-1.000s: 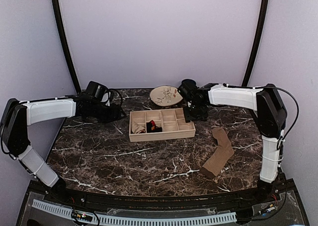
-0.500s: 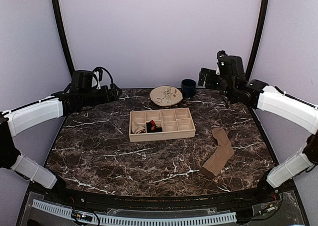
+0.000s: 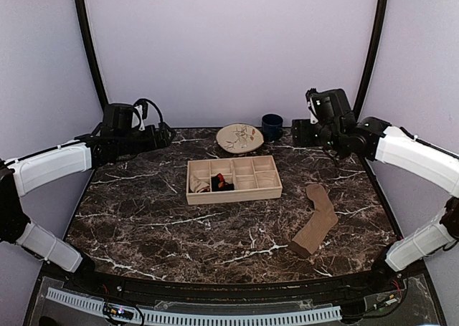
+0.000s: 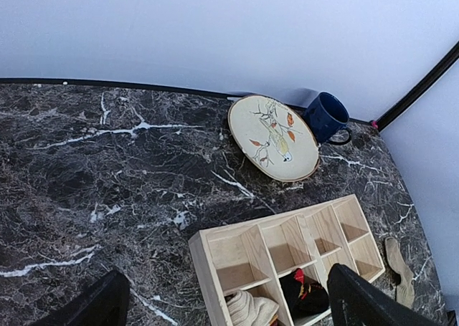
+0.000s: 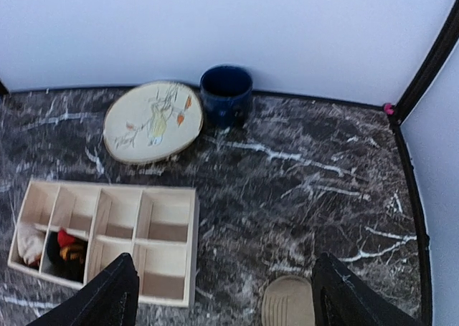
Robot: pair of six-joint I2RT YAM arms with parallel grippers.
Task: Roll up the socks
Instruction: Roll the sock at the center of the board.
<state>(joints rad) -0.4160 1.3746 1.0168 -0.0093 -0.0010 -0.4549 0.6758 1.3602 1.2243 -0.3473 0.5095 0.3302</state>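
Observation:
The plain tan ribbed sock point(image 3: 315, 221) lies flat on the table at the front right; its cuff shows in the right wrist view point(image 5: 288, 302) and it shows in the left wrist view point(image 4: 398, 269). The beige striped sock point(image 3: 201, 185) and the black argyle sock point(image 3: 221, 185) sit bunched in the two front left compartments of the wooden box point(image 3: 244, 191). The left wrist view shows both, beige point(image 4: 251, 310) and black point(image 4: 305, 291). My left gripper point(image 3: 163, 134) is open and empty, raised at the back left. My right gripper point(image 3: 300, 132) is open and empty, raised at the back right.
A patterned plate point(image 3: 239, 137) and a dark blue mug point(image 3: 272, 126) stand at the back, behind the box. The box's other compartments hold nothing. Black frame posts rise at the table's back corners.
Both arms have lifted and drawn back from the box to the back corners. In the last half second the right gripper dropped slightly; the left hardly moved. The socks have not moved.

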